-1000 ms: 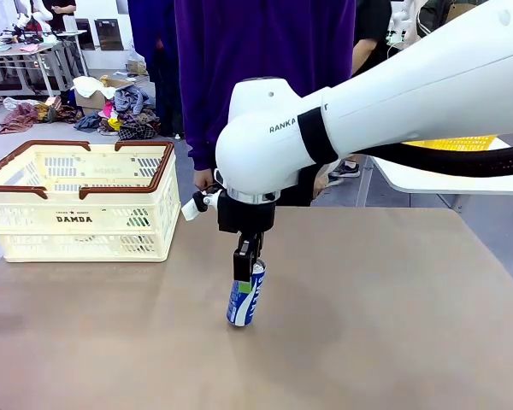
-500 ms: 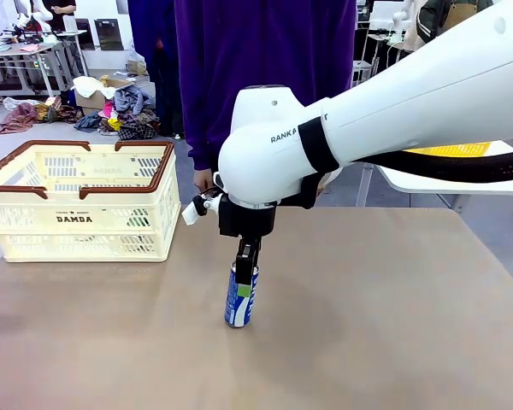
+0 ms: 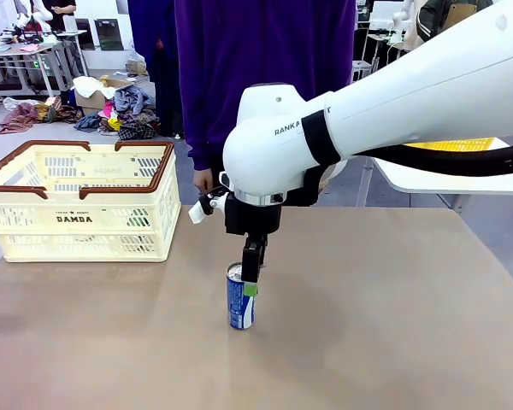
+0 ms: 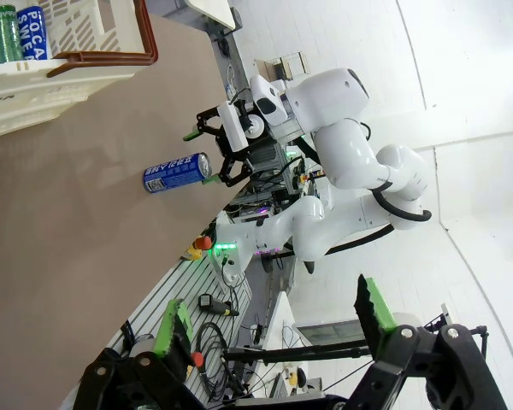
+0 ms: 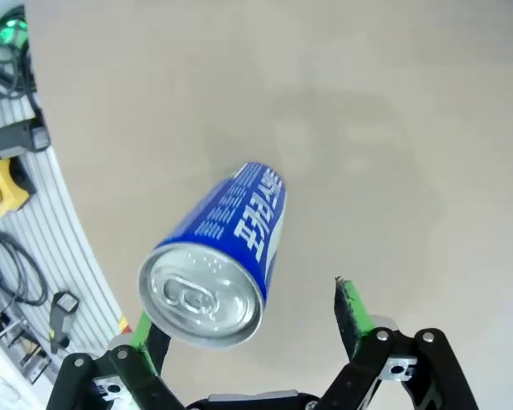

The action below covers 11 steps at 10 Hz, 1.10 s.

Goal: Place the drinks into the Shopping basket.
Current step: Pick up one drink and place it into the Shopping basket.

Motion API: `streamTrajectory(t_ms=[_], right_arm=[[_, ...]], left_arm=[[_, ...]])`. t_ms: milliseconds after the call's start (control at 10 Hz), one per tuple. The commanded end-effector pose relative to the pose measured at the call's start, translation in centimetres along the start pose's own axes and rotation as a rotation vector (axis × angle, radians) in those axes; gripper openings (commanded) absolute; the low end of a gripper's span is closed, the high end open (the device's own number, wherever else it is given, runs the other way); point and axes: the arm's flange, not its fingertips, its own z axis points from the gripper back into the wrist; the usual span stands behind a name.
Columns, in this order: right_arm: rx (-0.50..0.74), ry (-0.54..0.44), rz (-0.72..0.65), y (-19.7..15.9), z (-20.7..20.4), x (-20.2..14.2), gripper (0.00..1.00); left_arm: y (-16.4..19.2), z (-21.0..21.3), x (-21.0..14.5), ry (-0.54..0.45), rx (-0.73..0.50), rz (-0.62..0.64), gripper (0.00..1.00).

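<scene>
Right tool [image 5: 239, 329]: seen spread wide just above a blue can [image 3: 239, 296], nothing grasped; in the right wrist view one green pad [image 5: 351, 312] stands clear of the can, the other is partly hidden behind its silver top.
Blue can: stood upright on the brown surface [image 3: 368, 325], near the middle, well apart from the Shopping basket [image 3: 81, 201]; white lettering runs along its side, too small to be read with certainty.
Shopping basket: cream-white with a brown rim, set at the surface's left far side; "DAMDA" is printed on its front.
Basket contents: in the left wrist view a green can [image 4: 2, 32] and a blue can marked "POCA SWEA" [image 4: 34, 31] are seen inside.
Left tool [image 4: 274, 320]: held open, away from the surface, nothing between its fingers.
Right arm [image 3: 393, 102]: "RANKA" is read on its white shell.
Person [image 3: 265, 77]: stood at the far side in a purple top.
</scene>
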Motion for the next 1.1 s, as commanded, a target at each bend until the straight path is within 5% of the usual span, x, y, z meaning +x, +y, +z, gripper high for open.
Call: streamTrajectory(t_ms=[0,200,500,700,1000], right_arm=[[0.080,0.094,0.028,-0.5,1.1,-0.7,1.00],[0.098,0.207,-0.015,-1.0,1.7,-2.8,1.00],[0.063,0.157,-0.261,-4.4,6.7,-11.3,1.00],[0.091,-0.022,-0.564,-6.7,10.5,-20.3,1.00],[0.364,-0.349,-0.950,-6.8,14.8,-36.1,1.00]], left_arm=[[-0.2,0.0,-0.2,0.002,-0.006,0.004,1.00],[-0.2,0.0,-0.2,0.002,-0.006,0.004,1.00],[-0.2,0.0,-0.2,0.002,-0.006,0.004,1.00],[-0.2,0.0,-0.2,0.002,-0.006,0.004,1.00],[-0.2,0.0,-0.2,0.002,-0.006,0.004,1.00]])
